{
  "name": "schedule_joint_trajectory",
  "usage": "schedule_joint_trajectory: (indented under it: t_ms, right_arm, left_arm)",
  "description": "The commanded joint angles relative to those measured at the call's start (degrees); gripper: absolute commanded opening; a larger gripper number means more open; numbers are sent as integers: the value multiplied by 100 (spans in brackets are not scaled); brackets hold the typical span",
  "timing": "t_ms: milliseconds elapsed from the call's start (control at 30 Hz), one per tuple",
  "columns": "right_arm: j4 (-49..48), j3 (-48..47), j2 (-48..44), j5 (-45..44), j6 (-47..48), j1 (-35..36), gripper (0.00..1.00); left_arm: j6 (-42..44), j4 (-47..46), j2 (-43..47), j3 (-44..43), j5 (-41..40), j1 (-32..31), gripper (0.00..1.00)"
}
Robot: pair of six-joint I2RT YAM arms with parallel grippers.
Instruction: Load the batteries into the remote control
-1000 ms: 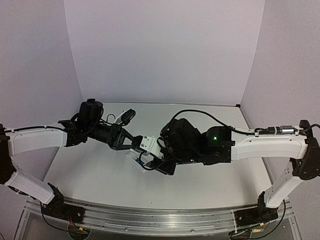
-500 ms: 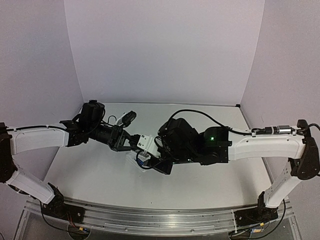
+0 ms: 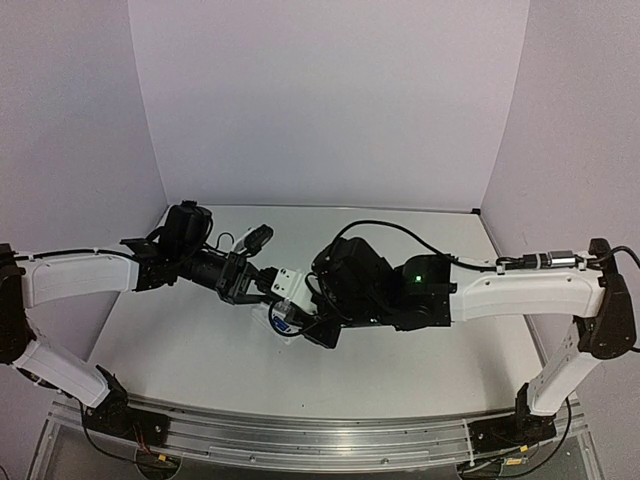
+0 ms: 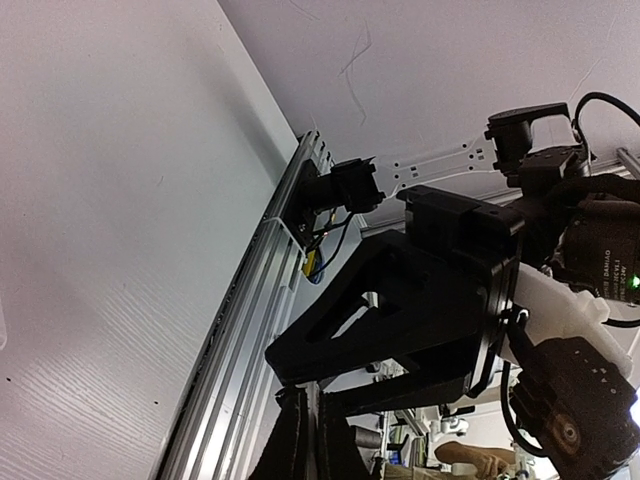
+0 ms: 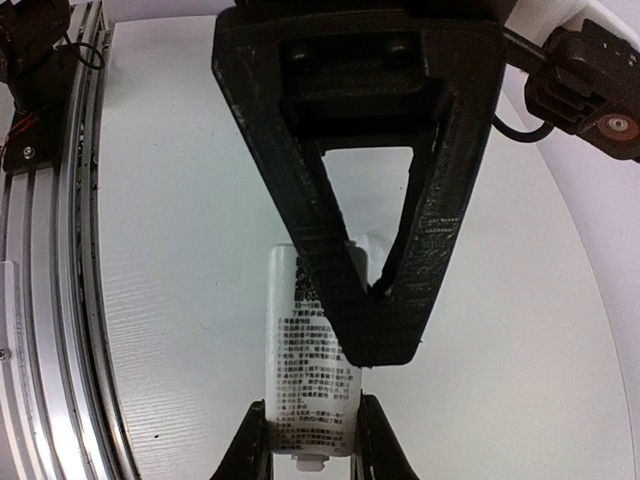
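While the right gripper [image 5: 310, 446] clamped the remote control [image 5: 306, 375] in its jaws, the left gripper [image 5: 377, 338], jaws nearly closed with any contents hidden, needed gentle, square pressure on it.

I see the remote [image 5: 308, 370] as a slim white slab, its face with a block of fine black print turned toward the right wrist camera. There its long axis runs 12 to 6. The right gripper [image 5: 312, 445] pinches its 6 o'clock end; the 12 o'clock end is hidden. From above it sits just 8 o'clock of the table's [image 3: 200, 340] middle, over a white case with a blue speck [image 3: 284, 322] too small to call.
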State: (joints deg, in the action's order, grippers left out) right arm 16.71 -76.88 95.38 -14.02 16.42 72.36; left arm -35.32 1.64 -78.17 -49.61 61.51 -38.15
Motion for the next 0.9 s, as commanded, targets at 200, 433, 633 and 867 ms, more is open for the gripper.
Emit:
schedule_joint_trajectory:
  t_ms: [200,433,633,867]
  right_arm:
    - [-291,242,-41,-153,-867,-102,0]
    - [-286,1137,-362,536,-2146,-751,0]
    - [178,1355,-319,707,-2008,-1239,0]
    - [275,1463,-190,978,-1487,-1635,0]
  left_arm:
    - [344,1184,-107,-904,-1959,95,100]
    - [560,1728,-1028,-1194,-2958,897,100]
    - [890,2106,-2309,-1894,-3506,967,100]
    - [903,2007,-3216,-2170,-3386,966,100]
